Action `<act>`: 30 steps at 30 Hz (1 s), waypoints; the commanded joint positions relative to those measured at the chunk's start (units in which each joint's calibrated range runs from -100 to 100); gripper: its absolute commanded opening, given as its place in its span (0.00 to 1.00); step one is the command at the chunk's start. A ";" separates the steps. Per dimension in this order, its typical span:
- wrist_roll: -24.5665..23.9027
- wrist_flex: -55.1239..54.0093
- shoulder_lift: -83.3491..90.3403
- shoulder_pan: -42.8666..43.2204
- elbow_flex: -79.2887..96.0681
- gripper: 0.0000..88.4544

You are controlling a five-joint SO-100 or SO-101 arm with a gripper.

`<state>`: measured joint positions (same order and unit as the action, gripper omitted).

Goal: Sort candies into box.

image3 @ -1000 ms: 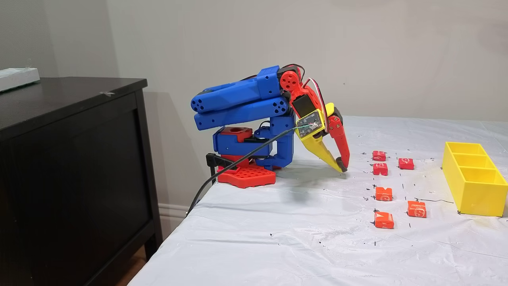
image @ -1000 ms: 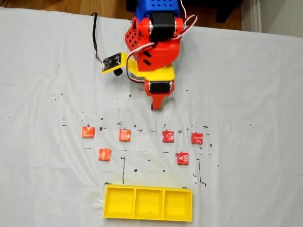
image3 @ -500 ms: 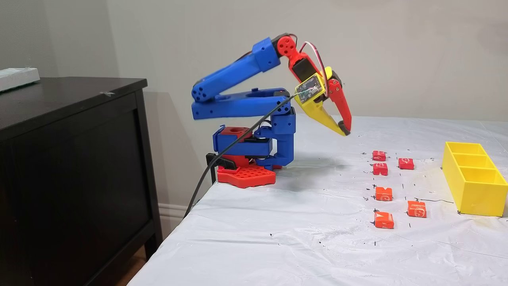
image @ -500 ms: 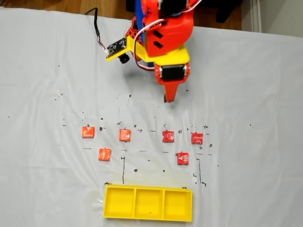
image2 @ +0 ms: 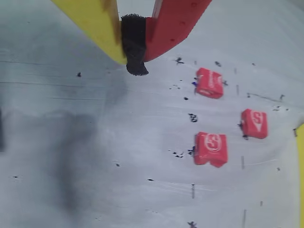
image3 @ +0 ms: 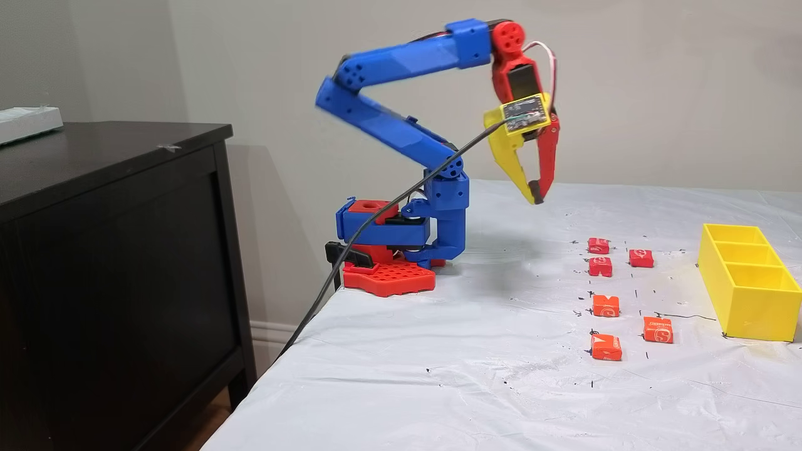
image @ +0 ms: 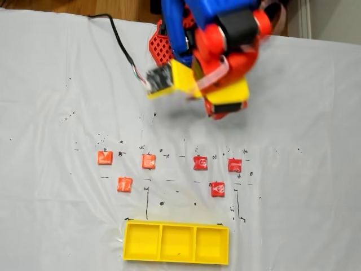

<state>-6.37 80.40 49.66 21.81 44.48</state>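
Note:
Several small red candies lie in two loose rows on the white sheet, among them one point(image: 148, 161) left of centre and one point(image: 218, 189) nearer the box. The box point(image: 176, 261) is a yellow three-compartment tray at the near edge, with nothing in it; in a fixed view from the side it stands at the right point(image3: 752, 310). My gripper point(image3: 537, 193) hangs high above the sheet, short of the candies, blurred in the view from above point(image: 217, 112). In the wrist view the gripper point(image2: 134, 50) is shut, its yellow and red fingers meeting with nothing held. Three candies, such as point(image2: 211, 148), lie right of it.
A black cabinet point(image3: 113, 250) stands left of the table. The arm's red base point(image3: 388, 275) sits at the table's back edge, and a black cable point(image3: 376, 219) runs from the wrist down over that edge. Ink marks dot the sheet around the candies.
The arm has unfolded upward and reached forward, lifting the gripper from near the sheet to well above it. The gripper stayed shut. Candies and box have not moved.

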 commanded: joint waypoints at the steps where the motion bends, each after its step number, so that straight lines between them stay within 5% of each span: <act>1: -1.37 -1.03 -6.49 2.74 -9.03 0.00; 30: -4.59 -17.73 -31.68 4.82 -21.50 0.00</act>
<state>-10.72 63.49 21.40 26.57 29.43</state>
